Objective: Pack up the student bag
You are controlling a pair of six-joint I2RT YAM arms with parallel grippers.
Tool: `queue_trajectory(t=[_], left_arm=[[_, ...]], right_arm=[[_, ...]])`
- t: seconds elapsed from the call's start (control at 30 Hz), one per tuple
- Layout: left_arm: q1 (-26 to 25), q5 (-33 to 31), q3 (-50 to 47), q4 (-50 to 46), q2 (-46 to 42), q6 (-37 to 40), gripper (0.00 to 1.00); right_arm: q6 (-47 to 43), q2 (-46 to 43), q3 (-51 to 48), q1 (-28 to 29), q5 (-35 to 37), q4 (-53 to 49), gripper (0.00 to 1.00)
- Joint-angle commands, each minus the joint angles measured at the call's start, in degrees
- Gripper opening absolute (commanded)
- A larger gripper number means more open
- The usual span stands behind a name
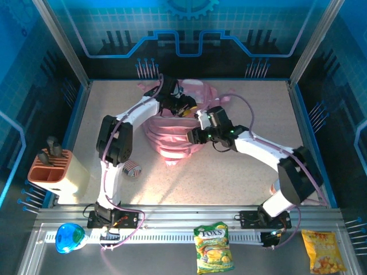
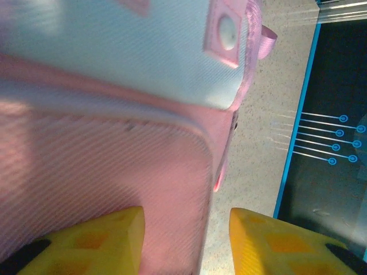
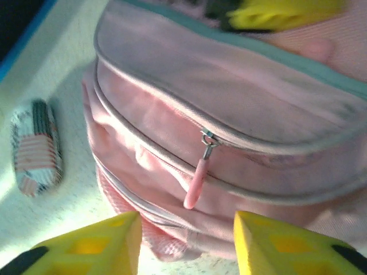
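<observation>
Jaws are opening on left gripper [image 2: 186,243] and right gripper [image 3: 186,243]; student bag [image 1: 172,137] top is being covered by both arms; small striped item [image 1: 133,170] at bag's 8 o'clock, unidentifiable.

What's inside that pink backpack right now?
Nothing inside shows. The student bag lies on the table, and its front pocket zipper looks closed in the right wrist view. The pink fabric covers any contents.

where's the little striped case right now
The striped case lies on the table beside the left arm, just left of the student bag at its near end and apart from it; the right wrist view shows it left of the bag too.
</observation>
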Motion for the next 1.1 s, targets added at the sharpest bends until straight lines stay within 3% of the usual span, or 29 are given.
queue_trajectory(t=[0.0,0.23,0.5,0.73,1.07], left_arm=[[1.00,-2.13,-4.13,-2.56,-8.51,3.04,0.47],[-3.16,-18.26,-17.78,-7.33,-21.77,9.16,0.51],[-14.33,-37.39,-21.79,-13.15,-24.74,10.17,0.51],[-19.70,-44.85,-11.89,-18.52,-15.64,14.12,0.48],[-20.57,-47.65,-5.41,-23.81,-7.75,15.39,0.35]], right_arm=[[6.44,-4.92,-2.12,-2.50,1.11,1.87,0.59],[14.61,-6.60,-3.00,-6.85,0.63,1.60,0.77],[20.58,-4.19,-0.78,-9.51,0.86,2.16,0.81],[23.46,-4.01,-1.36,-11.37,1.64,2.29,0.80],[24.65,-4.57,-2.93,-13.16,2.36,1.27,0.80]])
